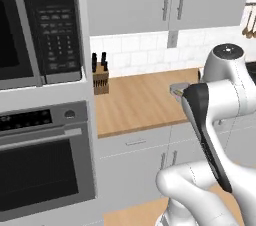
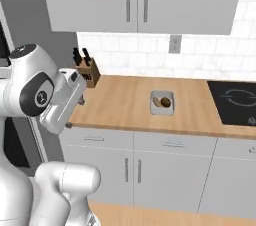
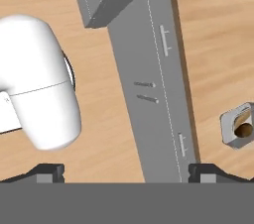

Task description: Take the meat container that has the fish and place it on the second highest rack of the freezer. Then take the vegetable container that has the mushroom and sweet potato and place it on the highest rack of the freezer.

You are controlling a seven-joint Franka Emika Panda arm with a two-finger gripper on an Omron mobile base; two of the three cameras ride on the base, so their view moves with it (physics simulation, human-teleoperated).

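The vegetable container (image 2: 162, 111), a small grey tray, sits on the wooden counter (image 2: 120, 102) left of the cooktop. In it lie an orange-brown sweet potato (image 2: 156, 101) and a darker round mushroom (image 2: 166, 103). The left base view shows an edge of this vegetable container (image 1: 176, 89) behind my arm. From the hand view, which looks down from high up, the vegetable container (image 3: 229, 130) is at the right edge. My gripper (image 3: 126, 173) is open with nothing between its fingertips (image 3: 49, 172), well away from the tray. The meat container, the fish and the freezer with its racks are out of view.
A knife block (image 2: 86, 70) stands at the counter's back left. A black cooktop (image 2: 235, 102) lies at the right. A microwave (image 1: 40, 25) and a wall oven (image 1: 45, 160) fill a tall unit on the left. Grey drawers and doors (image 2: 150, 165) run under the counter.
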